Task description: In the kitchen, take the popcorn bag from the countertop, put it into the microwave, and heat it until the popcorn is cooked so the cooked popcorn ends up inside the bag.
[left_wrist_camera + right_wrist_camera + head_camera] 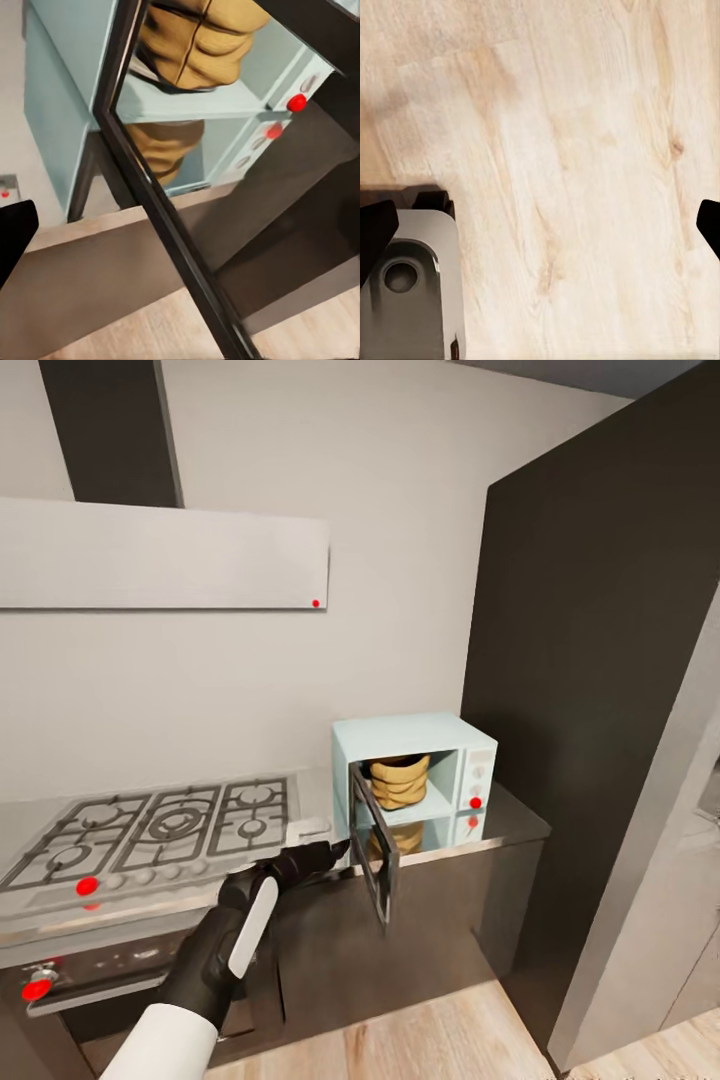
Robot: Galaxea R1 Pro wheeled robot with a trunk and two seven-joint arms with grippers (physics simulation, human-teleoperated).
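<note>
The pale-blue microwave stands on the grey countertop with its dark glass door swung out toward me. The tan popcorn bag sits upright inside the cavity and is mirrored in the glossy slab below. My left gripper reaches in low at the door's outer side, close to its lower edge. In the left wrist view the door's black frame runs across between the spread fingers, with the bag beyond. My right gripper hangs open over the wood floor, holding nothing.
A gas hob lies left of the microwave, with a steel oven under it and a white hood above. A tall dark-sided fridge rises right of the microwave. A grey part of my base shows by the floor.
</note>
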